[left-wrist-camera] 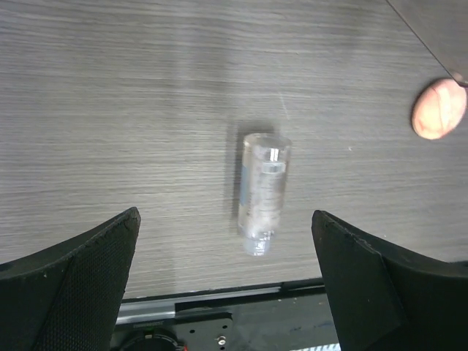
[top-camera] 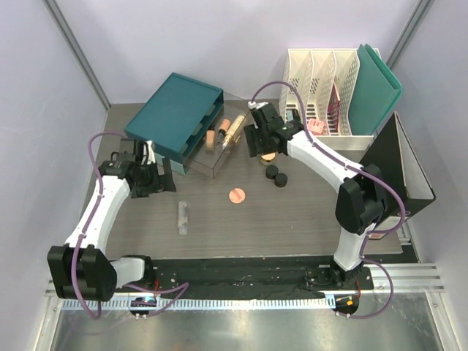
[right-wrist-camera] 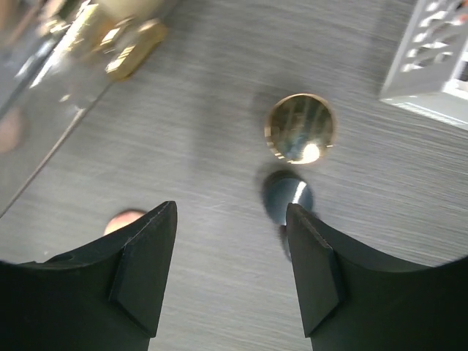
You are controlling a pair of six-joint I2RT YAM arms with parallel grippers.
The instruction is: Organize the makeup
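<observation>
A grey wood-grain table (top-camera: 292, 219) fills mid-frame. Upper left of centre sits a teal drawer box (top-camera: 175, 113), set askew; upper right, white file holders (top-camera: 322, 73) (teal folder (top-camera: 376, 88) at their right end, pink thing (top-camera: 316, 126) low among them), black panel (top-camera: 402, 164) at the right edge

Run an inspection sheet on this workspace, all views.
Surface: grey wood-grain table, no spills seen.
Job's things: tube lying flat; compact; black jars; gold jar; bottles in a clear tray.
Clutter: teal drawers, white file holders, teal folder, black box.
Grippers: left gripper open, tube unheld; right gripper open, empty, near gold jar.
Cables: purple cables looped on both arms.
Surroundings: pale walls; metal rail at near edge.
</observation>
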